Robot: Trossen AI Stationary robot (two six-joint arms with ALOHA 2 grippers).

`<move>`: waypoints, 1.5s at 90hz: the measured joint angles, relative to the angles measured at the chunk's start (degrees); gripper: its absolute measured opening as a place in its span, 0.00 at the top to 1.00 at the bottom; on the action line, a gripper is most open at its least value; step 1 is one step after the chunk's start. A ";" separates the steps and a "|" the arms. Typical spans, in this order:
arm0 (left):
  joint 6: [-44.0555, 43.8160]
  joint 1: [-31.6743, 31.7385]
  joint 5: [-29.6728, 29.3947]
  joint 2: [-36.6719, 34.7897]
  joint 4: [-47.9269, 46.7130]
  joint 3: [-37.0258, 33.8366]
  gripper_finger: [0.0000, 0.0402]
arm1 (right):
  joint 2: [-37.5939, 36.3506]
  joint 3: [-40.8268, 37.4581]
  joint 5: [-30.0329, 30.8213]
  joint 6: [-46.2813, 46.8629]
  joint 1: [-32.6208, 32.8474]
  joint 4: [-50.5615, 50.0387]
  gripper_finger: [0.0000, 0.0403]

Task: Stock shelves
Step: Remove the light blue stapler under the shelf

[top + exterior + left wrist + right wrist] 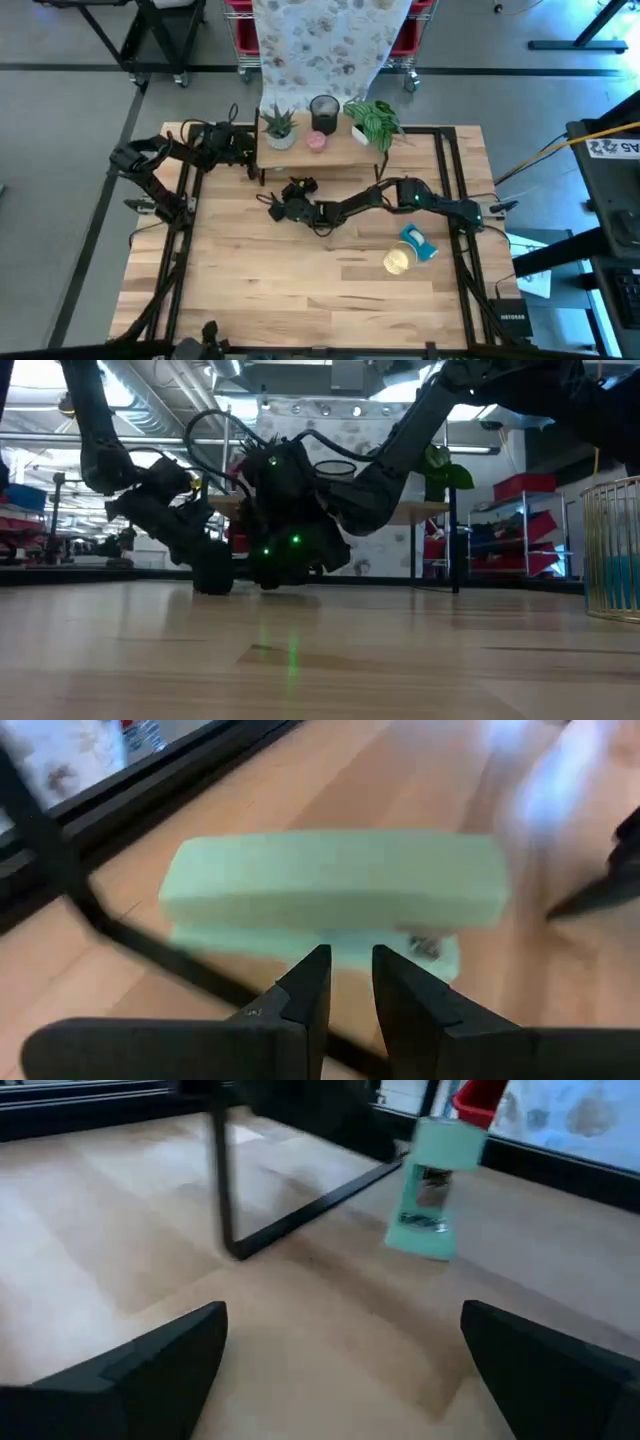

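Note:
The shelves (325,150) stand at the table's far middle, with two potted plants (280,127) and a dark cup (323,108) on the plank top. A pale green stapler (335,885) lies on the tabletop beyond a thin black shelf leg (150,945). It also shows in the right wrist view as the stapler (432,1195). My left gripper (350,970), at the shelves' left end (252,160), is open by a narrow gap, its tips close before the stapler's base. My right gripper (340,1350) stands wide open over bare table near the middle (283,200). My left gripper's fingertips (312,970) stand level in front of the stapler's base (345,945), with nothing between them. Whether they touch the base, I cannot tell.
A blue and yellow item (410,248) lies on the table's right half. A gold wire basket (612,550) shows at the right in the low view. Black rails (445,180) run along the tabletop. Red shelving stands beyond the far edge.

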 joint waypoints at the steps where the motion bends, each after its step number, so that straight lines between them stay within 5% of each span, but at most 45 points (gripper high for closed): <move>1: 0.14 0.05 -0.54 -0.24 -0.36 -0.01 0.85 | 0.00 0.00 0.00 -0.05 -0.14 0.13 0.04; 23: 1.11 0.11 -8.45 -5.15 -5.02 -0.02 0.85 | 0.05 -0.11 -1.07 2.29 -3.70 0.63 0.04; 45: 2.15 0.12 -8.51 -5.95 -7.10 -0.02 0.85 | 1.02 2.20 -6.00 4.44 -6.76 2.36 0.06; 135: 2.85 -0.13 -7.87 -5.93 -9.66 -0.02 0.85 | 6.75 16.15 -6.39 6.98 -8.47 -12.61 0.69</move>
